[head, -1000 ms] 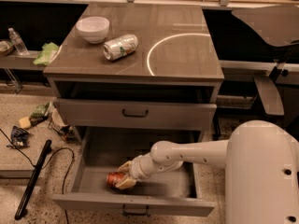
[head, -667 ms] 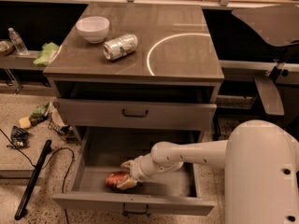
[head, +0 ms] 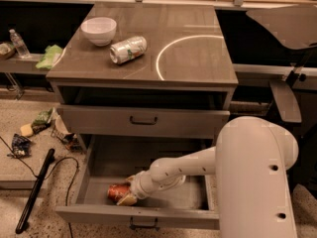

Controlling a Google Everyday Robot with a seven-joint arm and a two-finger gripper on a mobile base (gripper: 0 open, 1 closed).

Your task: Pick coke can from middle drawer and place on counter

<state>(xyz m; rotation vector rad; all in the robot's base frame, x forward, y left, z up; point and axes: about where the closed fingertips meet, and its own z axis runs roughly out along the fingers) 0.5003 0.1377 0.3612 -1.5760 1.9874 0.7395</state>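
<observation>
Speckled floor point(head: 29, 162) at left, strewn with wrappers point(head: 34, 125), a black rod point(head: 34, 190) just beside the cabinet. Up top, glossy counter point(head: 198, 68): white bowl point(head: 98, 30) at back left, silver-and-green can point(head: 128, 49) on its side just right of the bowl, thin white arc point(head: 161, 58) across the bare right half. Below, shallow drawer front point(head: 99, 119) closed. Lowest, middle drawer point(head: 99, 216) pulled out toward the camera. Inside, coke can point(head: 116, 192) on its side, near the front left corner. Gripper point(head: 128, 191) down in the drawer at the can's right end; clamped or loose, cannot tell. White arm point(head: 183, 165) slanting across the drawer's right half; bare drawer floor behind the can.
</observation>
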